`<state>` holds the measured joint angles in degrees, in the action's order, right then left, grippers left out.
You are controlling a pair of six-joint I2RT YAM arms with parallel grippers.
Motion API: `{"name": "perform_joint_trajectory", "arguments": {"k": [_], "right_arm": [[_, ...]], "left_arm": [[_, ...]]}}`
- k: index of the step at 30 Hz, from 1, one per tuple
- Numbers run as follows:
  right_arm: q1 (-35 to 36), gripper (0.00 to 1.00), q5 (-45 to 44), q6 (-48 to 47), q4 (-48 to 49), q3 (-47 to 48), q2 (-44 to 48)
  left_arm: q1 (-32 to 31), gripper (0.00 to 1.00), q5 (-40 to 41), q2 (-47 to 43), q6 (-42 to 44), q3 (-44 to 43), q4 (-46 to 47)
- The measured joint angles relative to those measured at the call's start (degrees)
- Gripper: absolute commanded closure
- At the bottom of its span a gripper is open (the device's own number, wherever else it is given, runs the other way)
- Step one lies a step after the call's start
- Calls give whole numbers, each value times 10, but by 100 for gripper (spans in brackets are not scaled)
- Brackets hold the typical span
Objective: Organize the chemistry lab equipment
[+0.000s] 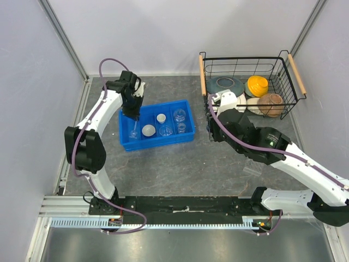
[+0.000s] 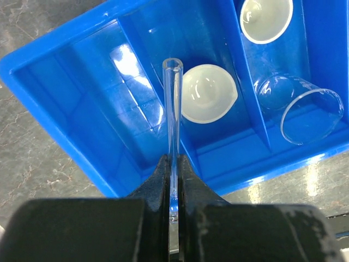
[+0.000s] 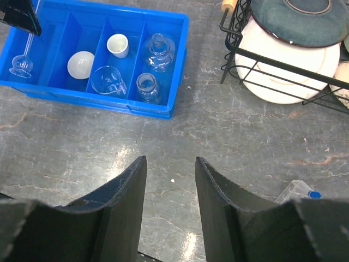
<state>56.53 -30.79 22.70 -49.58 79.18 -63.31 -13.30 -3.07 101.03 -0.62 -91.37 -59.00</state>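
While the left gripper (image 2: 173,162) pinches the thin glass tube (image 2: 173,103) over the leftmost bay of the blue tray (image 2: 65,131), left-centre of the top view, an off-centre release could chip it on the divider (image 2: 136,60); right gripper (image 3: 170,180) spread, empty.

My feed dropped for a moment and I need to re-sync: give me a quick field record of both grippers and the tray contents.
left gripper: shut on clear glass stem, over blue tray's leftmost compartment
right gripper: open, empty, above the table
second compartment: white round dish
third compartment: tiny white cup, beaker on its side
fourth compartment: two clear glass vessels
outside tray: blue-capped tube on table
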Motion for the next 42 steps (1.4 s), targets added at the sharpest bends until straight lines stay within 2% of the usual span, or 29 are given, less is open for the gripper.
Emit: {"name": "perform_joint_trajectory", "arguments": {"k": [18, 27, 42], "right_arm": [[0, 52, 0, -2, 24, -32, 3], [0, 52, 0, -2, 28, -35, 3], [0, 52, 1, -2, 35, -53, 19]], "left_arm": [[62, 98, -41, 21, -17, 48, 54], [65, 98, -55, 40, -24, 98, 76], [65, 98, -61, 55, -26, 126, 88]]}}
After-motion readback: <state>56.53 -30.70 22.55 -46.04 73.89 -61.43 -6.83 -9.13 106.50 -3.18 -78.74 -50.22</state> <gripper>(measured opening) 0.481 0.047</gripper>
